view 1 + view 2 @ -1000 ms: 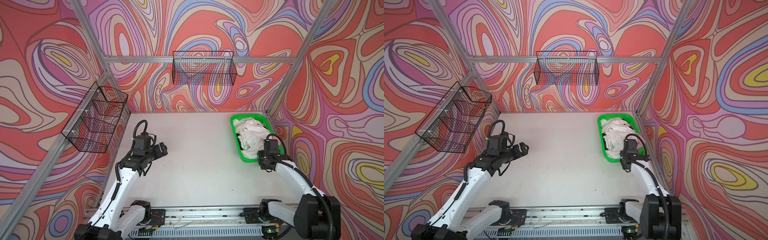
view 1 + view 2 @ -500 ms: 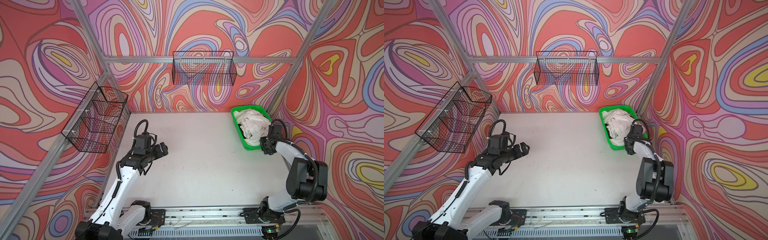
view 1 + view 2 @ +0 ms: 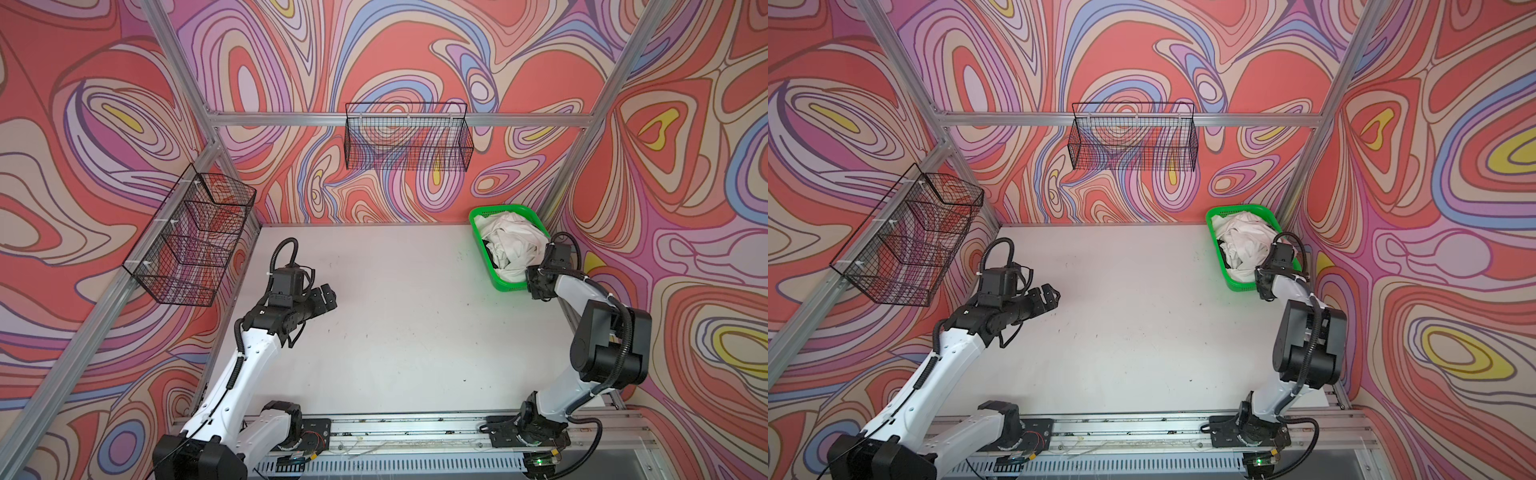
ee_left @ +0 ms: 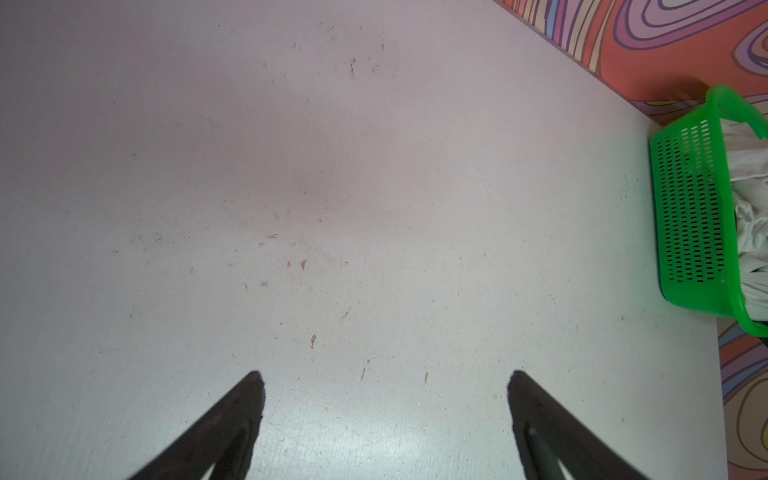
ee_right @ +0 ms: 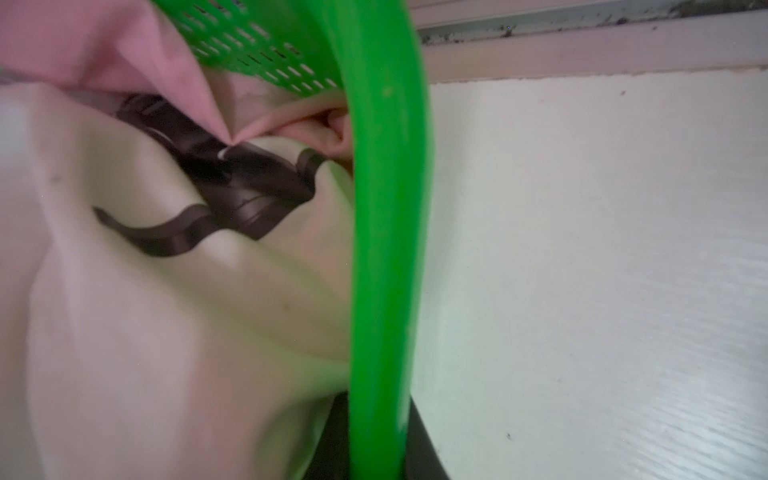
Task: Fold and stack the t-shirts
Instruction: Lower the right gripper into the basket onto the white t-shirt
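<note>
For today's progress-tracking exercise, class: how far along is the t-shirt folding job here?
Done: nothing folded or stacked on the table. In hand: the right gripper is shut on the green basket rim; the left gripper hangs open. Left: the t-shirts, all crumpled inside the basket.

The t-shirts point(image 3: 514, 243) lie in the basket point(image 3: 505, 286) in the far right corner of the table point(image 3: 395, 332).

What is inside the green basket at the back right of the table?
Crumpled white t-shirts fill the green basket; the right wrist view also shows pink cloth. Whatever lies under them is covered.
</note>
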### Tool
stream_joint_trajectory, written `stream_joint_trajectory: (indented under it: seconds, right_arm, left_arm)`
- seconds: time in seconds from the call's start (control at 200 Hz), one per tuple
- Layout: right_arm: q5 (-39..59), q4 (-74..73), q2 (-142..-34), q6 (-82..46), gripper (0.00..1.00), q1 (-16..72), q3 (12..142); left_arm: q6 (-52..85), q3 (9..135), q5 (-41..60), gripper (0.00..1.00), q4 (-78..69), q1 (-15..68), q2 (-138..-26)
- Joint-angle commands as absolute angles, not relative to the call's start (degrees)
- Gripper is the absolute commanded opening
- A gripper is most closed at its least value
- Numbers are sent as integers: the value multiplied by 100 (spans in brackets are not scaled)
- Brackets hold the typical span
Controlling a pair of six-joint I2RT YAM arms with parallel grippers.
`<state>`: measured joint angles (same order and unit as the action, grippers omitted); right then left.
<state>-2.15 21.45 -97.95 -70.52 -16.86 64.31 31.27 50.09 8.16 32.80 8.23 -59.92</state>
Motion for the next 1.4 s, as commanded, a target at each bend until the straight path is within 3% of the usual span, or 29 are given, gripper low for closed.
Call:
stream_joint_trajectory:
  seconds: [0.0,0.225,0.31,0.456,0.676,0.921,1.077,1.392]
  right_arm:
    - [-535,2476,-10059,-7522,0,-1799,6441]
    - [-619,2576,-10361,-7539,0,-1820,6738]
    - [-518,2551,-10352,-7494,19,-1820,6783]
    - [-255,2573,-10125,-7214,39,-1828,6830]
    - [-493,3041,-8911,-6596,74,-1843,6656]
    - [291,2741,-8185,-5870,98,-1910,6370]
    - [827,2452,-8871,-5346,97,-1904,6934]
    - [678,2685,-10511,-4660,66,-1792,8473]
  left_arm:
    - [3056,5186,858,94,3303,826,-6056]
    - [3038,5212,932,93,3308,826,-6124]
    - [3020,5232,989,94,3303,820,-6150]
    - [2981,5222,1100,95,3294,826,-6096]
    - [2938,5205,1318,100,3285,825,-5888]
    - [3064,5431,1137,100,4073,835,-5540]
    - [2933,5180,447,100,4297,834,-5334]
    - [2976,5160,214,100,4364,826,-5300]
